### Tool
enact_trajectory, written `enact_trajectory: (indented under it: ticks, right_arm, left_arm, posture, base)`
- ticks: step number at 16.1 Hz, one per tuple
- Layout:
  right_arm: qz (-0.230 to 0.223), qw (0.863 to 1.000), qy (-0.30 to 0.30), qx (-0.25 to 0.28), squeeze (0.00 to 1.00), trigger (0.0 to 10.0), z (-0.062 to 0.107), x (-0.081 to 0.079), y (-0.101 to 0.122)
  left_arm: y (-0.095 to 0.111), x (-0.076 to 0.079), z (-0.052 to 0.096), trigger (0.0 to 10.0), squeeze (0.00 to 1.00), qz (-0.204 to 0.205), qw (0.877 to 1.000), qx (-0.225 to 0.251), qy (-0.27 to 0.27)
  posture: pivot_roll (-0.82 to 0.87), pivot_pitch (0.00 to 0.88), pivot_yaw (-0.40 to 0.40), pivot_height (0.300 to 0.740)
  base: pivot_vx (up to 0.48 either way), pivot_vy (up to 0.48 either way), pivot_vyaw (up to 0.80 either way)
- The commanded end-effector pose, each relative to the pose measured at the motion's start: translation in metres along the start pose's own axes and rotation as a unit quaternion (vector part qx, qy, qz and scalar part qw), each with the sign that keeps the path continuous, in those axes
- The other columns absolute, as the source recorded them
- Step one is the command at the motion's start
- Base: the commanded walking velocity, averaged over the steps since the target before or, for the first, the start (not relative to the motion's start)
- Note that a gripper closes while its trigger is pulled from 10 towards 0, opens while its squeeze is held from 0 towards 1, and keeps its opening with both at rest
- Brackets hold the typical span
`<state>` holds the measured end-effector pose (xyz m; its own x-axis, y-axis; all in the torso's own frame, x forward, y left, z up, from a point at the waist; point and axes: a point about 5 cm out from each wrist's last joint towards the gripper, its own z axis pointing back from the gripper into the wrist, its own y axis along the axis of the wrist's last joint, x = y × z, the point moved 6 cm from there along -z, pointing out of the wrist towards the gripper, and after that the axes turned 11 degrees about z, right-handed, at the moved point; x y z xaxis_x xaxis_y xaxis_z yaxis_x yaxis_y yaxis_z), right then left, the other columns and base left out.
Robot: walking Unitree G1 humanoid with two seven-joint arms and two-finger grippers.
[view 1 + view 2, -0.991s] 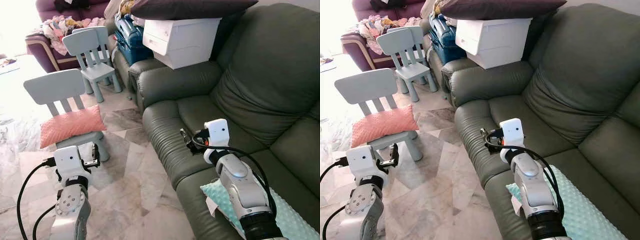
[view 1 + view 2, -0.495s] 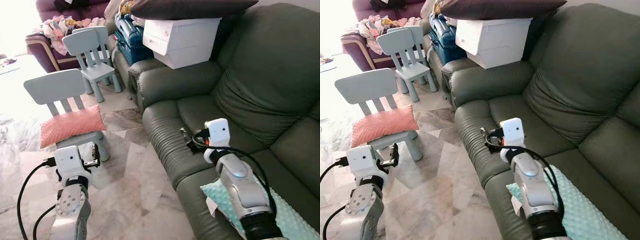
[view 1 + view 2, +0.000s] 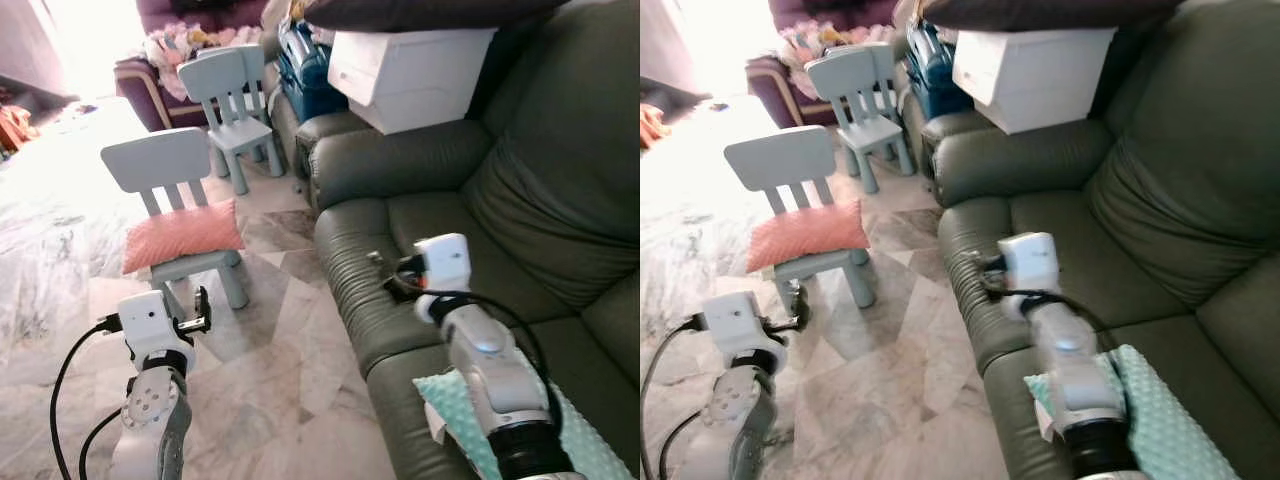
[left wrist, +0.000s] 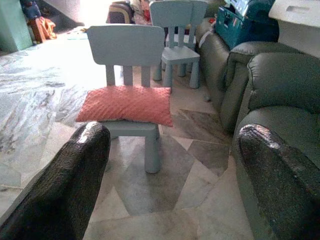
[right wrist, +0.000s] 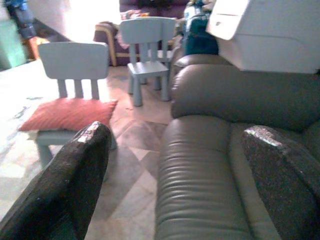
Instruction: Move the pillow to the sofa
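Note:
A salmon-pink pillow [image 3: 183,234] lies on the seat of a small pale-blue chair [image 3: 160,165] that stands on the marble floor. To its right is the dark green leather sofa [image 3: 450,230]. My left gripper [image 3: 199,311] hangs low over the floor, just in front of the chair. It is open and empty, and the pillow [image 4: 126,104] shows straight ahead between its fingers [image 4: 80,170]. My right gripper [image 3: 384,271] hovers over the front edge of the sofa seat, also open and holding nothing. The pillow [image 5: 67,113] appears off to one side of it.
A second pale-blue chair [image 3: 232,88] stands further back. A white drawer box [image 3: 410,65] sits on the sofa's armrest, with a blue bag [image 3: 305,85] behind it. A mint bobbled cushion [image 3: 565,435] lies on the near sofa seat. A purple couch [image 3: 150,75] with clothes stands at the back.
The whole picture has slid to the right, so the camera has turned left. The pillow and the chair keep their places relative to each other, but both arms have moved relative to them.

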<state>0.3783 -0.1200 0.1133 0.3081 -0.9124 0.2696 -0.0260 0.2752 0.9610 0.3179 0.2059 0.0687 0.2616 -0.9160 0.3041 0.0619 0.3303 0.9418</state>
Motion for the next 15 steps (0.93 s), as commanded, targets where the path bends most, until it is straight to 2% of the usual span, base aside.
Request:
enact_trajectory:
  ticks: [1,15]
  right_arm:
    - [-0.007,1.000,0.018,0.014,0.00,10.0,-0.0050,-0.0132,0.0088]
    - [-0.014,1.000,0.017,0.020,0.00,10.0,-0.0081,-0.0132,0.0112]
  left_arm:
    - [0.0060,-0.0113,-0.0006,10.0,0.00,-0.007,1.000,0.007,0.015]
    - [0.0044,-0.0119,-0.0049,10.0,0.00,-0.011,1.000,0.002,0.016]
  posture:
    - [-0.23,0.000,0.082,0.740]
    - [-0.24,0.000,0.094,0.740]
  base:
    - [0.000,0.480,0.00]
    - [0.000,0.480,0.00]
